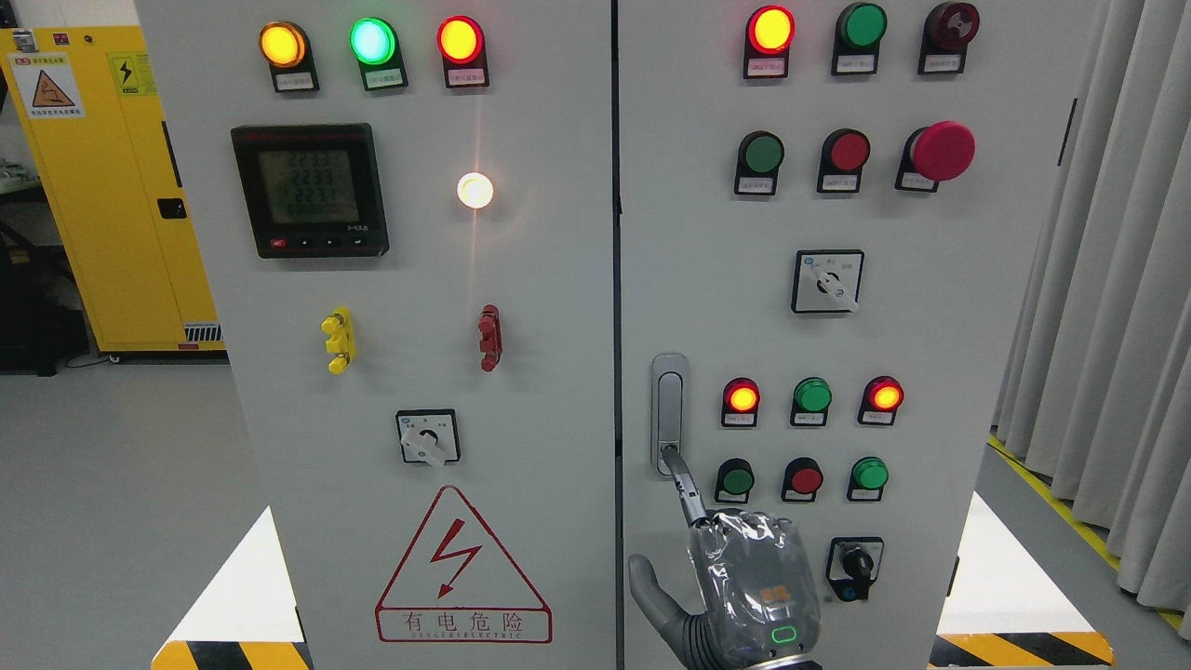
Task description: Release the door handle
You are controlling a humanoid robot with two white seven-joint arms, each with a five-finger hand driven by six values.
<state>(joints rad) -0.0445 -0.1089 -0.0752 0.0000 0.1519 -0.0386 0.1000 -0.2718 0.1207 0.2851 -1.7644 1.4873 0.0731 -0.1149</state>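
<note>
I see the right hand point(744, 586) at 6 o'clock, index fingertip point(672, 459) touching the door handle point(668, 414), other fingers curled, gripping nothing. Release looks nearly done; next: withdraw straight back.

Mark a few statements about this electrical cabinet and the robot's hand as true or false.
1. The right hand has its index finger reaching the lower end of the door handle. True.
2. The red mushroom button sits on the left door. False: it is on the right door.
3. The digital meter is on the left door. True.
4. The left hand grips the door handle. False: no left hand is in view.
</note>
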